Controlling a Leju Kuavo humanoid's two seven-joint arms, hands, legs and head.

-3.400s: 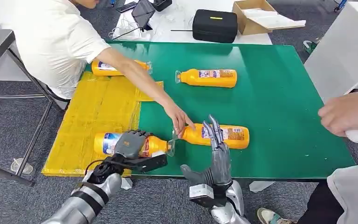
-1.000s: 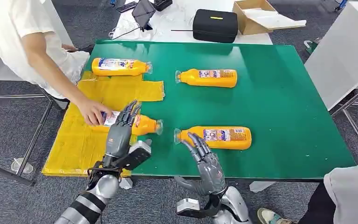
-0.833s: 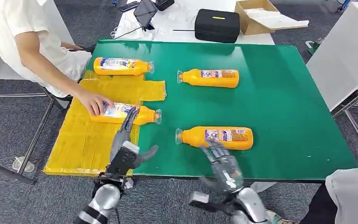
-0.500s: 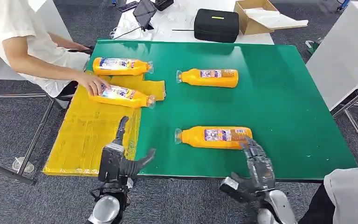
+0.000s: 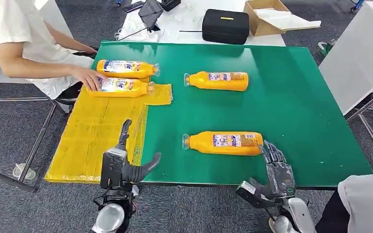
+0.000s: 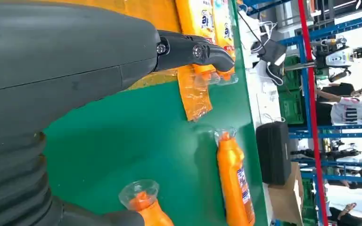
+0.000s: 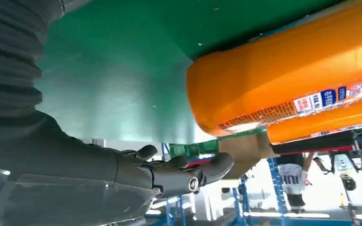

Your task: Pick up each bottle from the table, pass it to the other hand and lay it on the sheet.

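My empty left hand (image 5: 121,167) has released its bottle (image 5: 119,87), now on the yellow sheet (image 5: 97,133) under a person's hand (image 5: 86,76), while my spread right hand (image 5: 274,177) reaches the next bottle (image 5: 223,142) on the green table (image 5: 291,97)

The green table (image 5: 291,97) carries a yellow sheet (image 5: 97,131) at its left and 2 orange bottles (image 5: 217,80) (image 5: 222,142) directly.

bottle labels (image 5: 230,141) blue and white, print too small to read
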